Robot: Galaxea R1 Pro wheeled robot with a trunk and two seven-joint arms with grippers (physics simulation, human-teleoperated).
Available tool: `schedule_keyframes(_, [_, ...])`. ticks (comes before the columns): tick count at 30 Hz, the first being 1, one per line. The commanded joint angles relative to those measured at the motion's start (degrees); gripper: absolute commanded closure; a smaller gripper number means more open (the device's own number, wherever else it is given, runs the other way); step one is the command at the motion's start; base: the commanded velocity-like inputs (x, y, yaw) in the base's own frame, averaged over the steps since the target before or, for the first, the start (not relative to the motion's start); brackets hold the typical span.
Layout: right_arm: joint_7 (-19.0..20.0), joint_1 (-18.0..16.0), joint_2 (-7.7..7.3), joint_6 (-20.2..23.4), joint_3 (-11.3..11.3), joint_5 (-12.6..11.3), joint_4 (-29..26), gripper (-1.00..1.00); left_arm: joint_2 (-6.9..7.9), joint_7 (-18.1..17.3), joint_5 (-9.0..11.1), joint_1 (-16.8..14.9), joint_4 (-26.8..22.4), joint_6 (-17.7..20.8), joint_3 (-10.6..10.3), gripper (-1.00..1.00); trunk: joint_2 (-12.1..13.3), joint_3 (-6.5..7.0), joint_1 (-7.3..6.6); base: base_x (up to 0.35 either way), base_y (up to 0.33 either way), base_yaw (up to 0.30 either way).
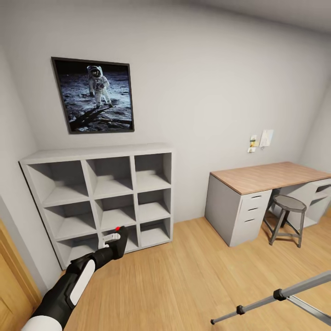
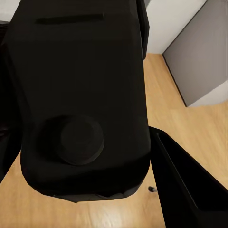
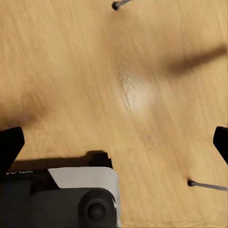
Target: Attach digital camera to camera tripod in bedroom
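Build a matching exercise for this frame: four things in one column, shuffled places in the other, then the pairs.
Things:
1. digital camera
2. camera tripod
3. stool
4. astronaut picture

Places:
A. on the wall above the cube shelf
B. under the desk
C. held in the left gripper
D. on the floor at the head view's lower right

Pairs: 1-C, 2-D, 3-B, 4-A

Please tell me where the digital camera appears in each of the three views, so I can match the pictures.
Head view: the digital camera is at lower left, held in the left claw, before the grey shelf.
Left wrist view: the digital camera is large and close, between the fingers.
Right wrist view: not in it.
Shared landmark: the wood floor.
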Motion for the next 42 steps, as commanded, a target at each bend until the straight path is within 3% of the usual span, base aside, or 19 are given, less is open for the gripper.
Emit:
schedule_keyframes(1, [0.07, -0.05, -0.45, -3.79, -0.31, 0.51, 5.81, -1.0, 0.04, -0.13, 0.12, -0.05, -0.08, 0.24, -0.06, 1.0, -0.1, -0.1, 0.02, 0.0, 0.0, 0.0])
schedule_keyframes(3, [0.09, -0.05, -1.7, -9.31, -0.27, 0.3, 13.37, -1.0, 0.03, -0.17, 0.12, -0.05, -0.11, 0.25, -0.06, 1.0, -0.1, -0.1, 0.02, 0.0, 0.0, 0.0])
schedule_keyframes(7, [0.22, -0.35, -3.46, -15.82, -0.28, 0.07, 19.66, -1.0, 0.0, -0.2, 0.12, -0.05, -0.12, 0.24, -0.08, 1.0, -0.1, -0.1, 0.02, 0.0, 0.0, 0.0])
schedule_keyframes(11, [0.43, 0.01, -4.41, -18.83, -0.35, -0.07, 21.42, -1.0, -0.06, -0.21, 0.13, -0.05, -0.13, 0.25, -0.1, 1.0, -0.1, -0.1, 0.02, 0.0, 0.0, 0.0])
schedule_keyframes(15, [0.65, 3.46, -4.83, -21.94, -0.44, -1.03, 22.24, -1.0, -0.16, -0.06, 0.13, -0.05, -0.13, 0.25, -0.12, 1.0, -0.1, -0.1, 0.02, 0.0, 0.0, 0.0])
schedule_keyframes(17, [0.71, 5.77, -4.81, -23.79, -0.45, -2.69, 22.44, -1.0, -0.21, 0.03, 0.13, -0.05, -0.17, 0.25, -0.12, 1.0, -0.1, -0.1, 0.02, 0.0, 0.0, -0.003])
schedule_keyframes(20, [0.75, 7.57, -4.94, -25.15, -0.48, -5.36, 22.53, -1.0, -0.27, 0.13, 0.13, -0.05, -0.2, 0.25, -0.12, 1.0, -0.1, -0.1, 0.02, 0.0, 0.0, -0.068])
schedule_keyframes(21, [0.77, 8.42, -5.09, -25.72, -0.47, -8.09, 22.58, -1.0, -0.31, 0.18, 0.13, -0.05, -0.21, 0.29, -0.12, 1.0, -0.1, -0.08, 0.02, 0.0, 0.0, -0.227])
schedule_keyframes(24, [0.58, 8.66, -4.85, -25.79, -0.4, -9.07, 22.61, -1.0, -0.32, 0.16, 0.13, -0.05, -0.22, 0.32, -0.12, 1.0, -0.1, -0.03, 0.02, 0.0, 0.0, -0.246])
schedule_keyframes(42, [0.32, 8.83, -4.14, -25.7, -0.24, -9.51, 22.59, -1.0, -0.33, 0.08, 0.13, -0.05, -0.35, 0.56, -0.74, 1.0, -0.1, 0.18, 0.02, 0.0, 0.0, -0.281])
